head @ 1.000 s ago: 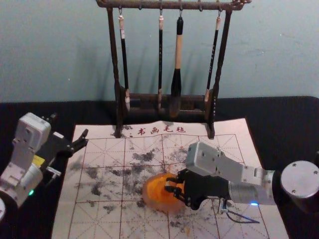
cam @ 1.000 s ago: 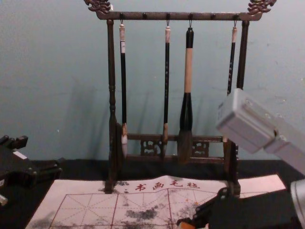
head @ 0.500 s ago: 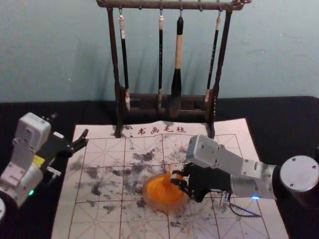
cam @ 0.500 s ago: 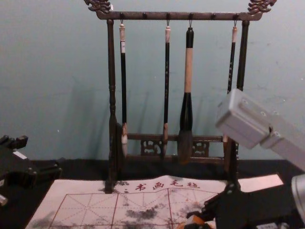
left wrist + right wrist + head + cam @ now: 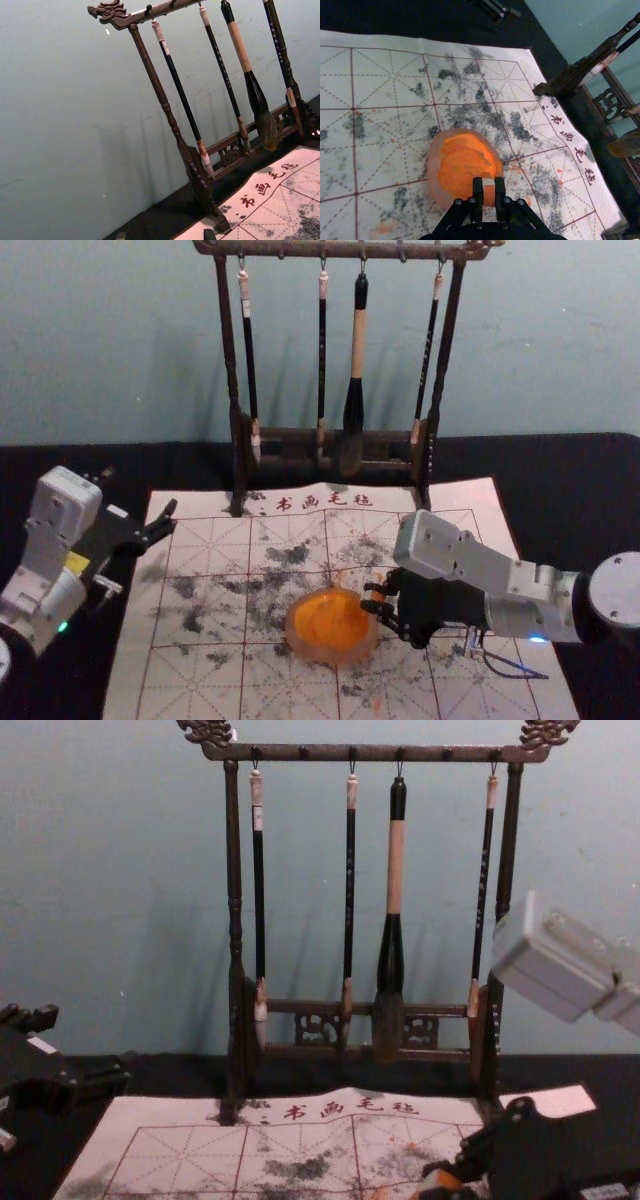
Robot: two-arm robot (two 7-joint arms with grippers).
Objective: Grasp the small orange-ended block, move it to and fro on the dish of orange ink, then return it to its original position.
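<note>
Because the right gripper (image 5: pixel 489 187) pinches the orange-ended block (image 5: pixel 489 195) near the right rim of the dish of orange ink (image 5: pixel 434 165), grasping is done; the inking looks about finished, though I cannot tell whether block and dish touch. Returning it remains. Left of the dish, well apart, the left gripper (image 5: pixel 165 235) idles, spread wide.

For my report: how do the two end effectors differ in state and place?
The left end effector is open and empty; the right end effector is closed on the small block. The left one is by the edge of the mat, the right one by the dish. Both are black.
</note>
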